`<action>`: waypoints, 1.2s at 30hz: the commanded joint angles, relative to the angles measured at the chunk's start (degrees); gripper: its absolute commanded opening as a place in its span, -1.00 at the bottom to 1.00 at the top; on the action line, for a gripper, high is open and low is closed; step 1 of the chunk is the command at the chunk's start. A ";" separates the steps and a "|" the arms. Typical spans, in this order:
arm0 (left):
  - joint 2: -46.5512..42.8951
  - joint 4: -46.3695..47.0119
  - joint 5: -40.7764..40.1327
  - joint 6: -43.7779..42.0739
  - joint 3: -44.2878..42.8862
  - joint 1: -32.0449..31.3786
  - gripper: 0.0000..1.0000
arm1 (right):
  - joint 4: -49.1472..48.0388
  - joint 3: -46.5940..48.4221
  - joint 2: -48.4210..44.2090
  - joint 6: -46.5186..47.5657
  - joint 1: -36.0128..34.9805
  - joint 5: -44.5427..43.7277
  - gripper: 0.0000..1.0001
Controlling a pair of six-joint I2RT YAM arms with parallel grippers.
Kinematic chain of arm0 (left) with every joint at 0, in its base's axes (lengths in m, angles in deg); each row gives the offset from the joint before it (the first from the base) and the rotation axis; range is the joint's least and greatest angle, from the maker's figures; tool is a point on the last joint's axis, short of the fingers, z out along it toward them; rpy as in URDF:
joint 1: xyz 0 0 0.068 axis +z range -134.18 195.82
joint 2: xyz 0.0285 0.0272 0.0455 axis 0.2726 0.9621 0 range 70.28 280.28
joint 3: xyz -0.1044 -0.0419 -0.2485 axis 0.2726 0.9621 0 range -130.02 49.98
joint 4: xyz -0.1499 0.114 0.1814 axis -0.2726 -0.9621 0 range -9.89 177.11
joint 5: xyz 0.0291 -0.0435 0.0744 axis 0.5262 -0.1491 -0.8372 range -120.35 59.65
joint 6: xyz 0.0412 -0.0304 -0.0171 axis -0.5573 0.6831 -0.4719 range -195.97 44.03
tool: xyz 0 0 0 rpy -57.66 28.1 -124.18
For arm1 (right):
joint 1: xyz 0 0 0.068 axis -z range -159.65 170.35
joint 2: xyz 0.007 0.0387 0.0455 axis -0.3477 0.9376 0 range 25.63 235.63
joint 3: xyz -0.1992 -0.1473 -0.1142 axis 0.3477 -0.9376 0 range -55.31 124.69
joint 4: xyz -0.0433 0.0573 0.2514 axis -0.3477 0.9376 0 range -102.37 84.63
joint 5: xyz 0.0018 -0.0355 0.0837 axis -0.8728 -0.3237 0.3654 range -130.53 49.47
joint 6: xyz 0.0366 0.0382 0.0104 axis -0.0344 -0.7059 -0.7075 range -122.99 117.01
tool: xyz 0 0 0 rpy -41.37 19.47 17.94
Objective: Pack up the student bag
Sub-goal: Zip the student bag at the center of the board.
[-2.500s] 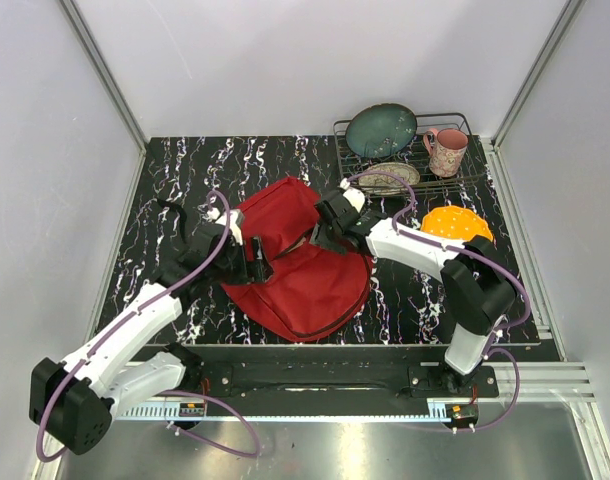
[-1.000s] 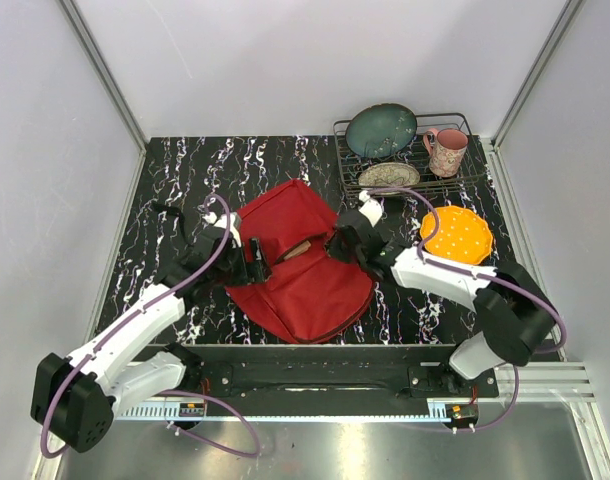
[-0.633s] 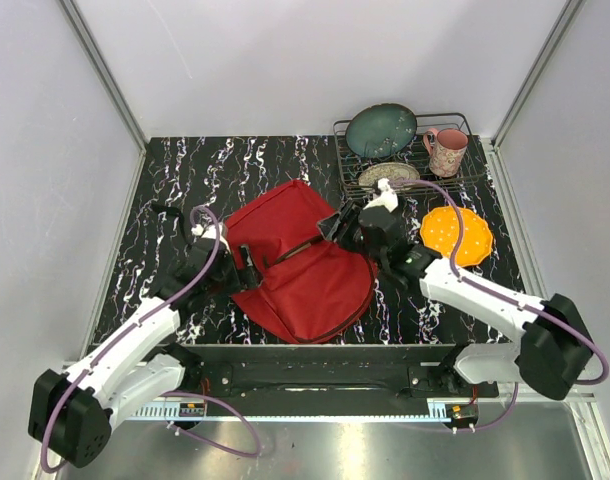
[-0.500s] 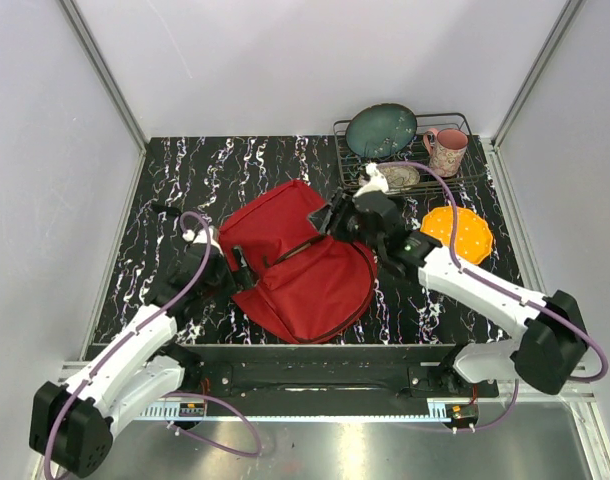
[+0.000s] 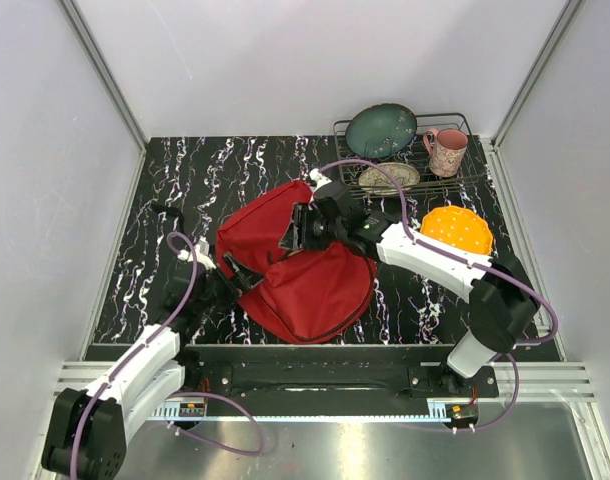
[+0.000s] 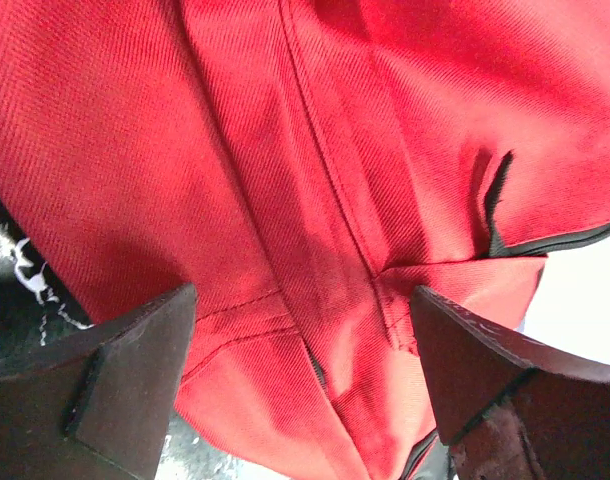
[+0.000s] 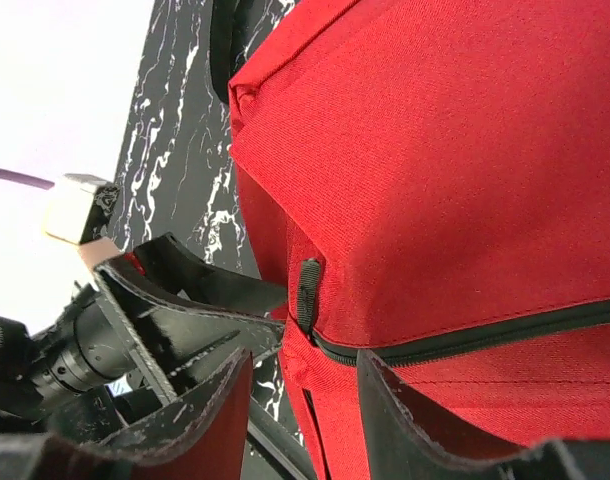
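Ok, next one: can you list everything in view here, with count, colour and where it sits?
backpack: one, red with a black zip, middle of the table
table: one, black with white veining, under everything
dish rack: one, dark wire, far right of the table
bowl: one, teal, propped up in the dish rack
mug: one, pink, in the dish rack, right of the bowl
small plate: one, pale, at the dish rack's front
orange plate: one, orange, on the table in front of the dish rack
left gripper: one, black, open, at the backpack's left edge
right gripper: one, black, open, over the backpack near the zip
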 commanded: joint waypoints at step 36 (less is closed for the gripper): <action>28.04 41.13 12.92 10.54 -0.62 10.08 0.43 | 15.54 17.73 13.88 6.18 -7.18 -4.69 -0.07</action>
